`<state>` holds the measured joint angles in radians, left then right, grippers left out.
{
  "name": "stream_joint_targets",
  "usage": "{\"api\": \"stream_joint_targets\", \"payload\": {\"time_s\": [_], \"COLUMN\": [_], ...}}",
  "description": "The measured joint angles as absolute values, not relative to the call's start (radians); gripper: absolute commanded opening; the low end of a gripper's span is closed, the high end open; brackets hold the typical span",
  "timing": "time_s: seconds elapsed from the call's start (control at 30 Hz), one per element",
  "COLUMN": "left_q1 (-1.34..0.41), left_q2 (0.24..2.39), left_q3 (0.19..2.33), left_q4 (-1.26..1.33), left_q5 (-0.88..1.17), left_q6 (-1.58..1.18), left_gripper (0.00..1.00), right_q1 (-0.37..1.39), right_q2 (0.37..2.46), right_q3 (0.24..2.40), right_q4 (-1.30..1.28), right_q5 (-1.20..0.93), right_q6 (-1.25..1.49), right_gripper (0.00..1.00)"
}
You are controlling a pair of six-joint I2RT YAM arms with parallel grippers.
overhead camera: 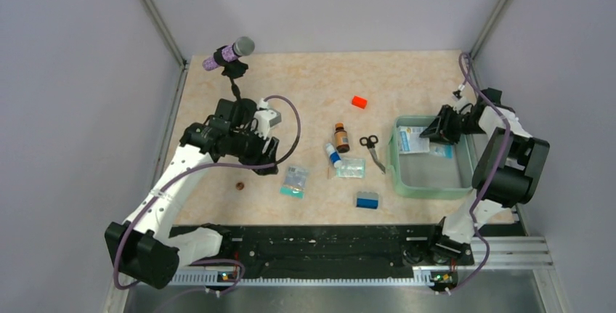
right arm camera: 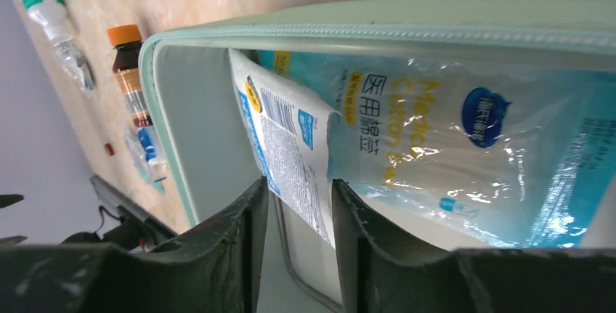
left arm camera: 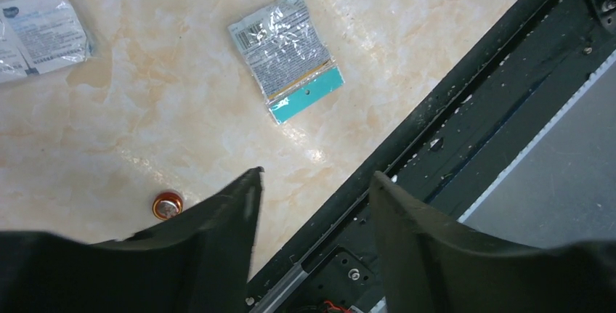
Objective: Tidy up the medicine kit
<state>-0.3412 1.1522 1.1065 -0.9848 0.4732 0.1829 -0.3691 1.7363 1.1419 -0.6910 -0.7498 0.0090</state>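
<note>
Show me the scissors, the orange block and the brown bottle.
scissors (overhead camera: 373, 152), top external view, near the pivot.
orange block (overhead camera: 359, 102), top external view, middle of top face.
brown bottle (overhead camera: 341, 141), top external view, on its body.

Open mint-green medicine kit (overhead camera: 394, 159) at right

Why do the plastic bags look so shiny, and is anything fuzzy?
Right wrist view: light bounces white off the crinkly cotton bag inside the medicine kit, and the right tool, close to the lens, looks dark and soft. Left wrist view: glare washes over the packet and the glossy table; the left tool has blurry edges. Top external view: even light, faint shadows, no strong glare.
</note>
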Motion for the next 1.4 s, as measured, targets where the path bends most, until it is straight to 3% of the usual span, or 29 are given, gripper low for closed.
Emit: {"api": "stream_joint_targets", "payload": {"time_s": [0.17, 0.47, 0.67, 0.8, 0.9, 1.13, 1.4], "left_q1": [-0.341, -0.345, -0.419, -0.483, -0.506, -0.523, -0.43], "left_q2": [1.148, 1.156, 1.162, 1.224, 1.277, 1.269, 1.101], "left_q3": [1.068, 0.985, 0.959, 0.959, 0.959, 0.949, 0.949], "left_q4": [-0.966, -0.878, -0.844, -0.815, -0.803, -0.826, -0.903], "left_q5": [0.397, 0.245, 0.245, 0.205, 0.155, 0.004, 0.017], "left_q6": [0.19, 0.22, 0.258, 0.295, 0.326, 0.37, 0.312], "left_gripper": [0.69, 0.68, 0.66, 0.63, 0.62, 0.65, 0.64], "right_q1": [-0.369, -0.367, -0.347, -0.26, -0.099, 0.302, 0.573], "right_q2": [1.691, 1.451, 1.124, 0.921, 0.837, 0.925, 1.177], "right_q3": [1.147, 1.143, 1.048, 0.965, 0.903, 0.843, 0.791], "right_q4": [-0.677, -0.646, -0.569, -0.533, -0.531, -0.561, -0.529], "right_q5": [-0.681, -0.601, -0.574, -0.6, -0.581, -0.5, -0.387], "right_q6": [-0.002, -0.03, -0.094, -0.16, -0.216, -0.358, -0.562], "right_gripper": [0.51, 0.55, 0.67, 0.65, 0.64, 0.51, 0.43]}}
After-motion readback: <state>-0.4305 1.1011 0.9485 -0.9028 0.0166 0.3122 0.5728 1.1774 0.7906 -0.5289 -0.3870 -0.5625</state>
